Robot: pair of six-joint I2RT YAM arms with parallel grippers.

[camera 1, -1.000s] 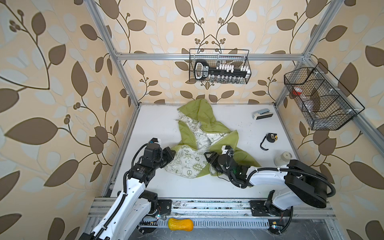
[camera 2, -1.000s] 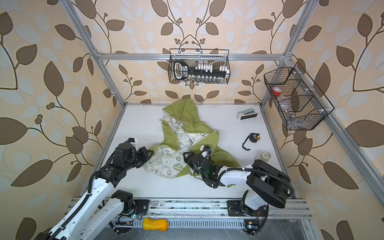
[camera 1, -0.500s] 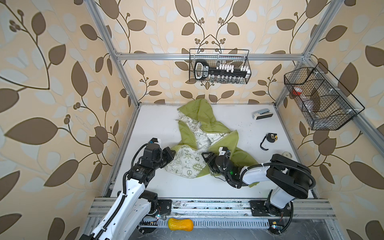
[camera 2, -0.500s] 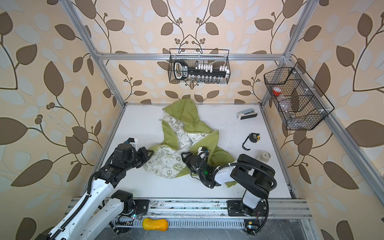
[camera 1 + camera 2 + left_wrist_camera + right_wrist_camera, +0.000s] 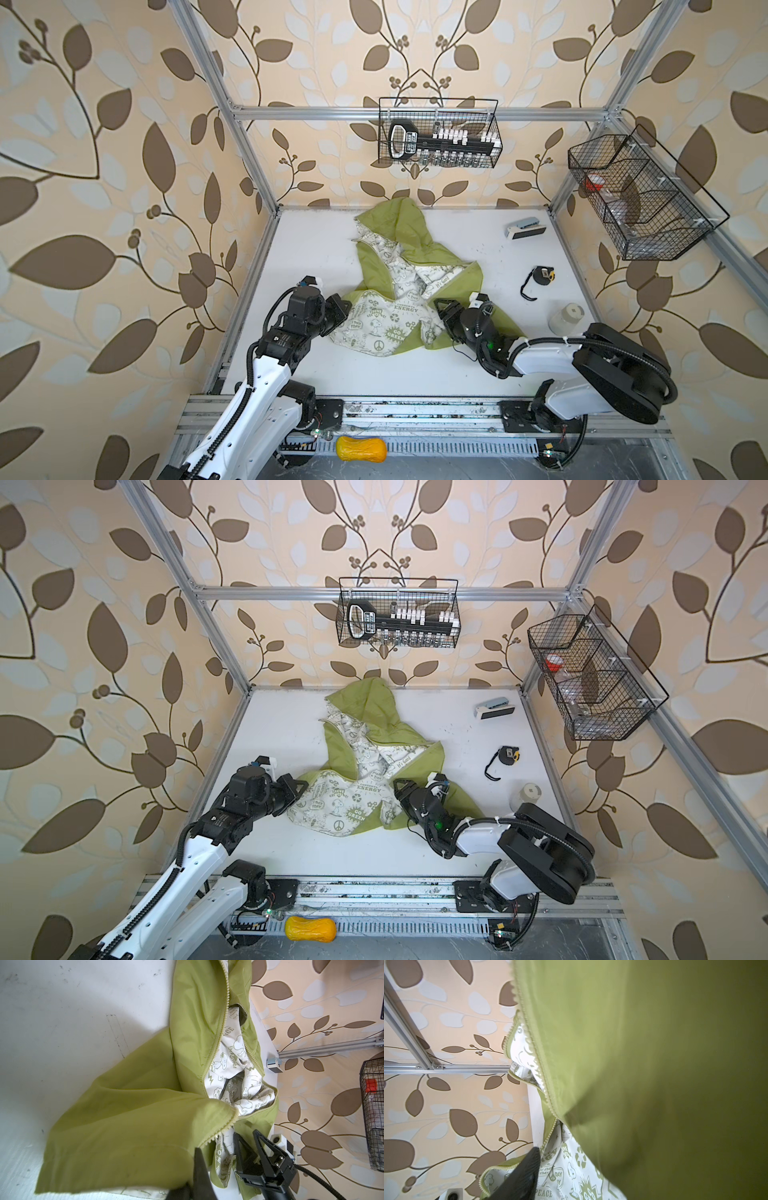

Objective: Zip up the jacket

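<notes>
1. Jacket [image 5: 409, 266] lies crumpled at centre of table [image 5: 316, 249] in both top views. Hood points twd 12 o'clock, hem twd 6. Front is open, white printed lining showing.
2. Zipper teeth [image 5: 218, 1043] run unjoined along both front edges. Slider can't be made out.
3. L gripper [image 5: 340, 311] sits at jacket's 8 o'clock, jaws together, pinching the green hem corner. L wrist view shows green cloth right at its finger.
4. R gripper [image 5: 441, 309] sits at jacket's 5 o'clock, at the green front panel. Its fingers [image 5: 260, 1142] stand apart w/ a clear gap. Can't tell if any cloth lies between them.
5. R wrist view: green panel hangs close across most of the lens, blurred.
6. Tape measure [image 5: 542, 276] at table's 3 o'clock, well apart from jacket.
7. White jar [image 5: 566, 318] at 4 o'clock, near R arm.
</notes>
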